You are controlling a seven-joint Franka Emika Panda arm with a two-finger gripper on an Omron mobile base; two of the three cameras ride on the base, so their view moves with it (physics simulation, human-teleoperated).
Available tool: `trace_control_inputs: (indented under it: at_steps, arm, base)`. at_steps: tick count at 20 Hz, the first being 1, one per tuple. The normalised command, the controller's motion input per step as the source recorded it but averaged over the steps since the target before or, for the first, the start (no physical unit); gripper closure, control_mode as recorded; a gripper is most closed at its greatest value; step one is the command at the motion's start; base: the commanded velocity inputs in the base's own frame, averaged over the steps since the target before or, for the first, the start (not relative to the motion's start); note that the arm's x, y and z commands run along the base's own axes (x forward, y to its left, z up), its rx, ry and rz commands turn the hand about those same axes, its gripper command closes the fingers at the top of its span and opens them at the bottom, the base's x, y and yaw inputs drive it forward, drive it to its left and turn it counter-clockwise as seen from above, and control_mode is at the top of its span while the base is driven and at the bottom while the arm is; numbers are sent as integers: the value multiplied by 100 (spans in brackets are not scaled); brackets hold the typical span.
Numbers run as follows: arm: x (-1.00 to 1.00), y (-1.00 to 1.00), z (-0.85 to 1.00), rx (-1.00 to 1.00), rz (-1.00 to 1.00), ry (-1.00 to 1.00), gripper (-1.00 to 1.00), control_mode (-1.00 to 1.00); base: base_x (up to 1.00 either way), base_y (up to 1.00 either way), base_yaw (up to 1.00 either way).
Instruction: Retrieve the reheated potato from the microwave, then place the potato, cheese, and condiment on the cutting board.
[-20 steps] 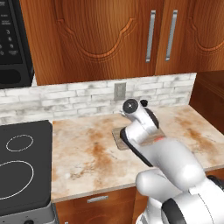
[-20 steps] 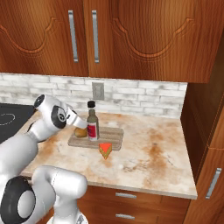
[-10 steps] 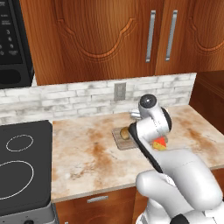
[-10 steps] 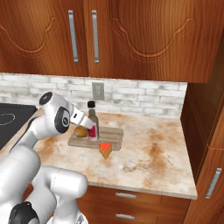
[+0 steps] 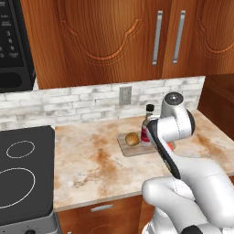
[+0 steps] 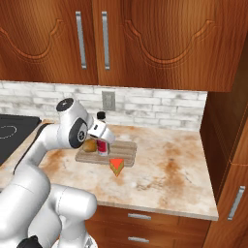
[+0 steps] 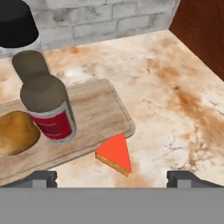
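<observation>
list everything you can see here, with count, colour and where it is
potato: 1, golden-brown, on the cutting board
condiment: 1, black cap, red label, upright on the board beside the potato
cheese: 1, orange-red wedge, on the counter just off the board's front edge
cutting board: 1, pale wood, on the counter near the wall
counter: 1, mottled beige stone
microwave: 1, black, high on the left
stove: 1, black, left of the counter
outlet: 1, grey, on the brick backsplash
cabinets: brown wood, above the counter
end effector: 1, dark fingertips wide apart, over the cheese
</observation>
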Motion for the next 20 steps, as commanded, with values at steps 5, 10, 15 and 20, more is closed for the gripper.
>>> trace_control_inputs:
  at_steps: [5, 10, 15, 20]
  arm:
    - [-11, -22, -1, 4, 5, 19, -100, -100]
    - [-4, -21, -1, 20, 2, 27, -100, -100]
    - [0, -25, -16, 21, 21, 15, -100, -100]
    - [13, -23, -23, 11, 21, 6, -100, -100]
  base:
    - [0, 0, 0]
    - [0, 0, 0]
    - [0, 0, 0]
    - [0, 0, 0]
